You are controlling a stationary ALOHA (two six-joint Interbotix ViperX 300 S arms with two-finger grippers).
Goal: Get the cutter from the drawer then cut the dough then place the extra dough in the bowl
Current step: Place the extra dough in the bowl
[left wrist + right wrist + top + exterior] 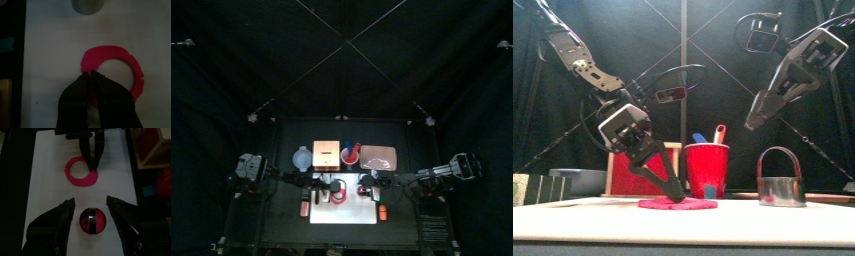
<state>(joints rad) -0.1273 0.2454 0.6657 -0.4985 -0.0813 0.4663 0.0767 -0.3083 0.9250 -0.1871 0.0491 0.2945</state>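
Closest in, the left gripper (90, 75) has its jaws pressed together on the near rim of the red dough ring (113, 51), which lies flat on the white cutting board (580, 222). The hole's already punched, so this looks like the leftover-into-the-bowl step. Honestly the tricky bit is that the ring is held at just one spot: it'll probably droop and could stretch or tear, so a slow straight lift until the far side peels off the board seems smart, then a swing left and back to the blue-grey bowl (302, 156). It needs to go high enough to clear the bowl's rim, and the wooden box (633, 172) sits right beside the bowl, so the dangling dough shouldn't brush it. The red cup (707, 170) with the toy knives stands just behind the ring too. The right gripper (89, 200) hangs spread wide, up above the metal cutter (782, 190) on the board's right side, apart from it and out of the way. A pink tray (378, 157) sits behind.
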